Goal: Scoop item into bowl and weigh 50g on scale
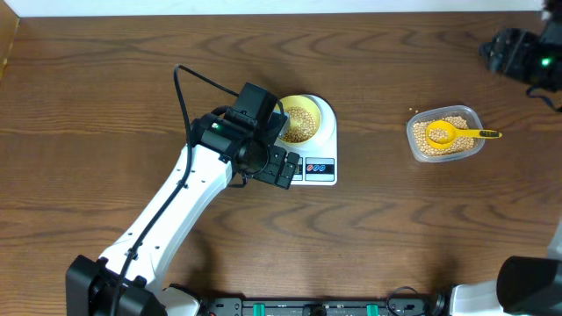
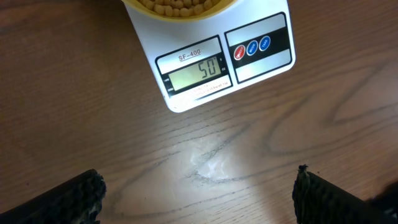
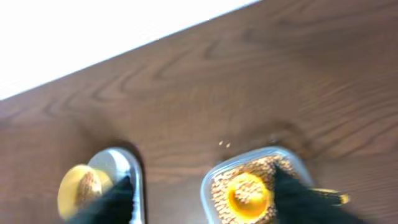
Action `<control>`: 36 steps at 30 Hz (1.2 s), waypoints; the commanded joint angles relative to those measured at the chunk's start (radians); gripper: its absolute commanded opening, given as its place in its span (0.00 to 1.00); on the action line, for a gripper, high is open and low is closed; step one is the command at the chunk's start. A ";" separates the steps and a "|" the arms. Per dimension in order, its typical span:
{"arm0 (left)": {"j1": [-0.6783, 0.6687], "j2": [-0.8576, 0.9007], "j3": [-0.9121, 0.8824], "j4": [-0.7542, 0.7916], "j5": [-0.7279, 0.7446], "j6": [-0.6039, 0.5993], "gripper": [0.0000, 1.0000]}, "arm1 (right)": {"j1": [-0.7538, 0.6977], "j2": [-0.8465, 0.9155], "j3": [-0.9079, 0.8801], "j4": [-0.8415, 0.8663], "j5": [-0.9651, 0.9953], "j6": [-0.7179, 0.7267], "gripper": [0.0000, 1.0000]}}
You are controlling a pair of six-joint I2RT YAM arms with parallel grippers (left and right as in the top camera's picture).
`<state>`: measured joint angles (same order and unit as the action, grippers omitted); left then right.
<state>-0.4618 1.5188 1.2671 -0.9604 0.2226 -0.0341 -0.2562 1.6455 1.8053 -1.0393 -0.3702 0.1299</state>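
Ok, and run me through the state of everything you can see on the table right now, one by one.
scale: switched on, display reads 50.
bowl: upright on the scale's platform, holding beans.
tub: open, part filled with beans.
scoop: lying in the tub, loaded with beans.
left hand: open, empty, over the table by the scale.
right hand: open, empty, view blurred.

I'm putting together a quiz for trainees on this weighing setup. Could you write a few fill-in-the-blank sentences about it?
1. The scale has a display that reads ___.
2. The bowl on the scale holds ___.
3. The yellow scoop lies in the clear ___.
4. The left gripper has its jaws standing ___.
Missing words: 50; beans; tub; open.
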 commanded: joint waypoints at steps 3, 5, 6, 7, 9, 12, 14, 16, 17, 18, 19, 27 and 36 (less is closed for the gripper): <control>-0.002 -0.002 -0.003 0.001 -0.010 -0.013 0.98 | 0.066 0.074 -0.075 -0.055 0.000 0.014 0.01; -0.002 -0.002 -0.003 0.001 -0.010 -0.013 0.98 | 0.097 0.074 -0.122 -0.080 0.008 0.024 0.01; -0.002 -0.002 -0.003 0.001 -0.010 -0.013 0.98 | 0.111 0.074 -0.147 -0.098 0.028 0.035 0.01; -0.002 -0.002 -0.003 0.001 -0.010 -0.013 0.98 | 0.125 0.074 -0.177 -0.115 0.057 0.056 0.01; -0.002 -0.002 -0.003 0.001 -0.010 -0.013 0.98 | 0.156 0.074 -0.240 -0.159 0.103 0.068 0.01; -0.002 -0.002 -0.003 0.001 -0.010 -0.013 0.98 | 0.200 0.074 -0.329 -0.224 0.169 0.067 0.01; -0.002 -0.002 -0.003 0.001 -0.010 -0.013 0.98 | 0.220 0.074 -0.370 -0.237 0.199 0.068 0.01; -0.002 -0.002 -0.003 0.001 -0.010 -0.013 0.98 | 0.233 0.074 -0.407 -0.223 0.221 0.069 0.01; -0.002 -0.002 -0.003 0.001 -0.010 -0.013 0.98 | 0.239 0.074 -0.423 -0.216 0.228 0.072 0.01; -0.002 -0.002 -0.003 0.001 -0.010 -0.013 0.98 | 0.245 0.074 -0.444 -0.206 0.237 0.075 0.01; -0.002 -0.002 -0.003 0.001 -0.010 -0.013 0.98 | 0.253 0.074 -0.468 -0.198 0.252 0.076 0.01; -0.002 -0.002 -0.003 0.001 -0.010 -0.013 0.98 | 0.270 0.075 -0.577 -0.116 0.406 0.103 0.01; -0.002 -0.002 -0.003 0.001 -0.010 -0.013 0.98 | 0.270 0.075 -0.642 0.078 0.429 0.102 0.01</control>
<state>-0.4618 1.5188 1.2671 -0.9604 0.2222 -0.0341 0.0097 1.7275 1.1728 -0.9791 0.0200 0.2169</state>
